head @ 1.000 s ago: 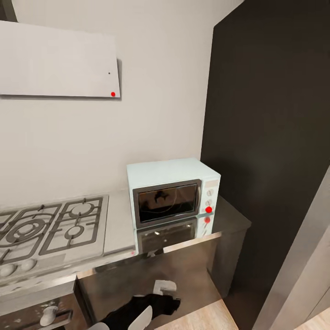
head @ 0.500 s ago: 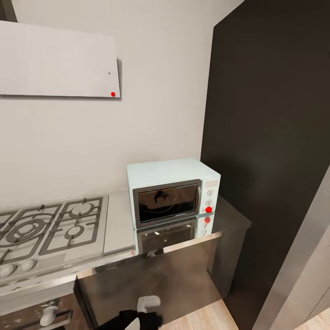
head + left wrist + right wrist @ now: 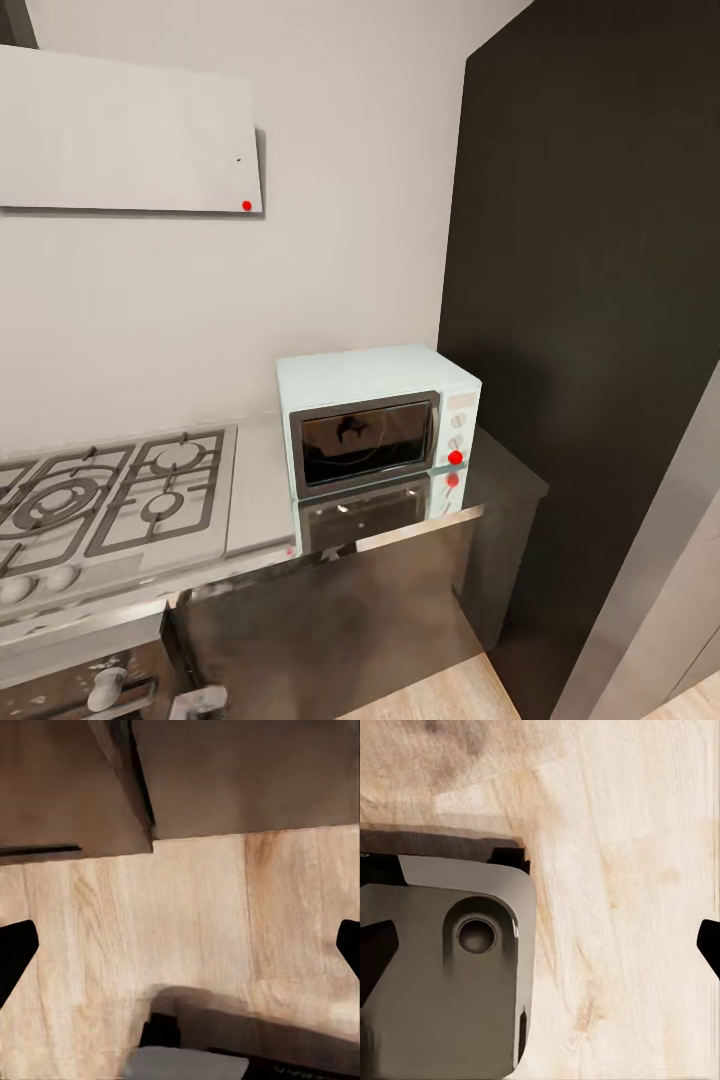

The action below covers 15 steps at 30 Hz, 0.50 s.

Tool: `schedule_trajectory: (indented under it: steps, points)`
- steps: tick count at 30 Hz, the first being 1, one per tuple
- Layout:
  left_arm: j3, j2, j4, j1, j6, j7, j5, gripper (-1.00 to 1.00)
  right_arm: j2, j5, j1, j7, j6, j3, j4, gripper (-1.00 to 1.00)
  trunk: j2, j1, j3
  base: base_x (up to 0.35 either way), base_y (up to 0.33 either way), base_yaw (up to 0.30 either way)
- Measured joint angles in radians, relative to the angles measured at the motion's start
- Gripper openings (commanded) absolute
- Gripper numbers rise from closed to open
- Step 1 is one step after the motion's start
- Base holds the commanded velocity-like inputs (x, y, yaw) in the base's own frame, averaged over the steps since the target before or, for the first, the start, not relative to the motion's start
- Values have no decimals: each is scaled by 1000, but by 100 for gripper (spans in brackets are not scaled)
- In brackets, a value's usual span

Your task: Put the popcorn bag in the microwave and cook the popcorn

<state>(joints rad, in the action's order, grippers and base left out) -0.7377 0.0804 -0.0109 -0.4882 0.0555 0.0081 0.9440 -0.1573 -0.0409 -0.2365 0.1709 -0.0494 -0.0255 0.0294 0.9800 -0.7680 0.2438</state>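
On the countertop (image 3: 262, 490), the microwave (image 3: 375, 415) sits closed beside the hob (image 3: 110, 495).

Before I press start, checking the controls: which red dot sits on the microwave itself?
The red dot low on the microwave's white side panel; another lies mirrored in the countertop, another on the white hood.

No text, brand, number or label can be read anywhere. The microwave (image 3: 378, 420) has a white side panel with two knobs and a red dot, but any marking there is too small to make out. The white hood (image 3: 128, 135) carries a red dot and a tiny dark speck, with no lettering to be read.
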Motion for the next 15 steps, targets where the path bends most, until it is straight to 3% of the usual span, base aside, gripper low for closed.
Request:
schedule_trajectory:
  steps: [2, 3, 7, 9, 12, 15]
  points:
    - [0, -4, 7, 42, 24, -23, -1, 100, 1, -8, 0, -35, -3, -4, -7, 100, 0, 0, 0, 0, 0, 0]
    - [0, -8, 8, 86, 31, -49, -2, 100, 4, -41, 0, -55, -7, -24, -14, 100, 0, 0, 0, 0, 0, 0]
    - [-1, -20, 8, 174, 30, -86, -3, 100, 52, -93, -2, -65, -26, -48, -97, 100, 0, 0, 0, 0, 0, 0]
    - [-1, -29, 8, 213, 23, -91, -3, 100, 72, -105, -2, -67, -112, -50, -192, 100, 0, 0, 0, 0, 0, 0]
    - [-1, -37, 8, 253, 17, -92, -4, 100, 125, -152, -2, -70, -258, -54, -381, 100, 0, 0, 0, 0, 0, 0]
    - [0, -45, 8, 264, 15, -92, -2, 100, 145, -176, -2, -69, -326, -56, -575, 100, 0, 0, 0, 0, 0, 0]
